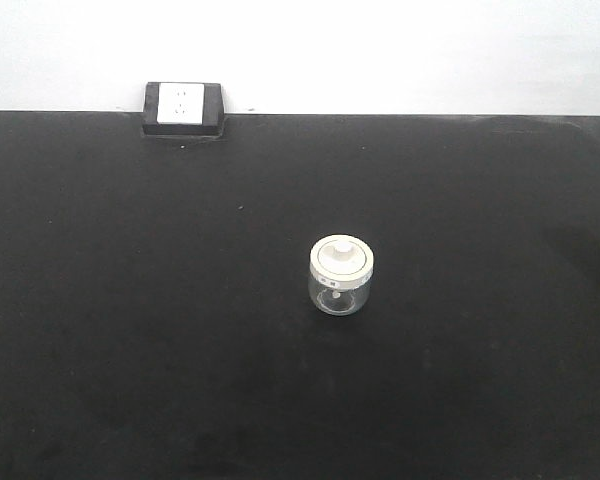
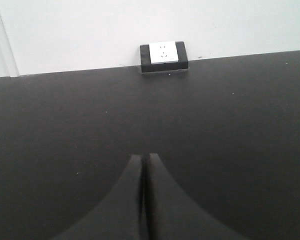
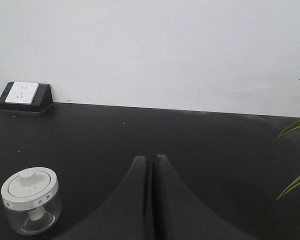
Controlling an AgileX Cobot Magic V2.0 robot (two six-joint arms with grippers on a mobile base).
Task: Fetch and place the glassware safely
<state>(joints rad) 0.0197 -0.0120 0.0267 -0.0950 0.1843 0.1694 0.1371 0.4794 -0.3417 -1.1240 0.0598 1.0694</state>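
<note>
The glassware, a small squat clear glass jar with a cream-white knobbed lid, stands upright on the black table near its middle. It also shows at the lower left of the right wrist view. My right gripper is shut and empty, to the right of the jar and apart from it. My left gripper is shut and empty over bare table; the jar is out of its view. Neither gripper shows in the front view.
A black block with a white wall socket sits at the table's far edge against the white wall; it also shows in the left wrist view and right wrist view. Green plant leaves reach in at the right.
</note>
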